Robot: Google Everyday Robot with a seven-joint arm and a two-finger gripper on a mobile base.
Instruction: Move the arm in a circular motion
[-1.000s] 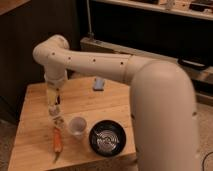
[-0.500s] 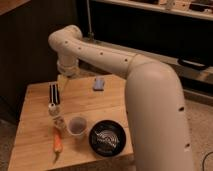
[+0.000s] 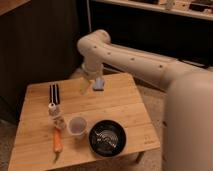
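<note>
The large white arm (image 3: pixel 135 62) with small dark dots reaches in from the right, bends at an elbow joint (image 3: pixel 97 44) and points down. Its pale yellowish gripper (image 3: pixel 86 86) hangs over the far middle of the wooden table (image 3: pixel 120 107), just left of a small blue object (image 3: pixel 99 84). The gripper holds nothing that I can see.
On the table's left lie black utensils (image 3: pixel 53 93), a small white bottle (image 3: pixel 52 109), a small pale item (image 3: pixel 59 122) and an orange carrot (image 3: pixel 57 142). A clear cup (image 3: pixel 77 126) and a black bowl (image 3: pixel 106 138) stand near the front. Dark cabinets stand behind.
The arm has swung right and toward the table's far side; the gripper went from above the left-side items to beside the blue object. The table's items have not moved.
</note>
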